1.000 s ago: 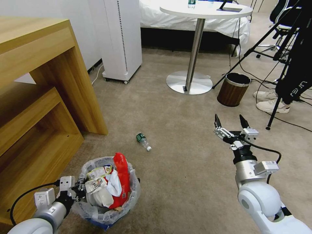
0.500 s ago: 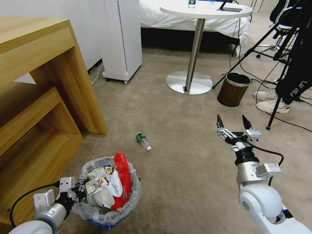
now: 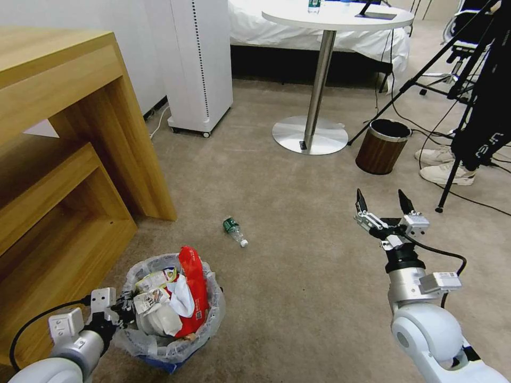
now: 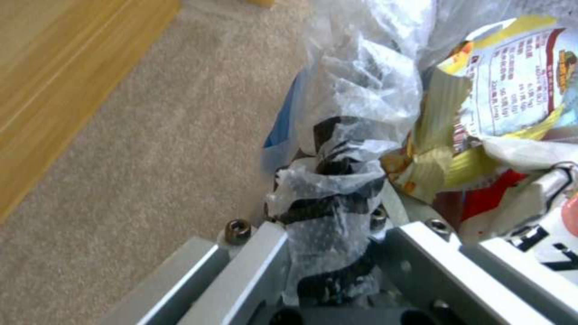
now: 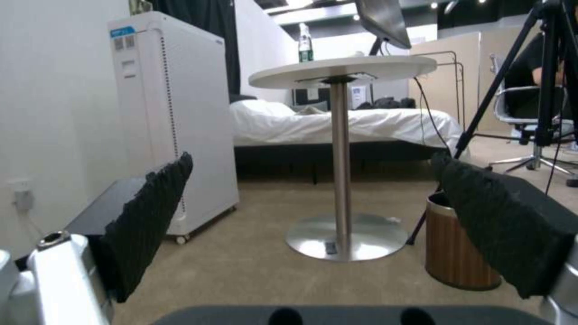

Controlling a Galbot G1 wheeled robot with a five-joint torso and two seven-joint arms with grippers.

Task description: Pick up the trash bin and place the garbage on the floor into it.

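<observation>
The trash bin (image 3: 159, 363) is blue under clear plastic, a red wrapper (image 3: 192, 290) inside; the bottle (image 3: 234, 231) is green-labelled.

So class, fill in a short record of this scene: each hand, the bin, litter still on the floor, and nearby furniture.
left hand: shut on the trash bin rim and bag
right hand: open, empty, held above the carpet
bin contents: red wrapper, white paper, packets
litter on floor: small green-labelled bottle, lying on its side
furniture: wooden shelf unit, round table, brown bin
</observation>
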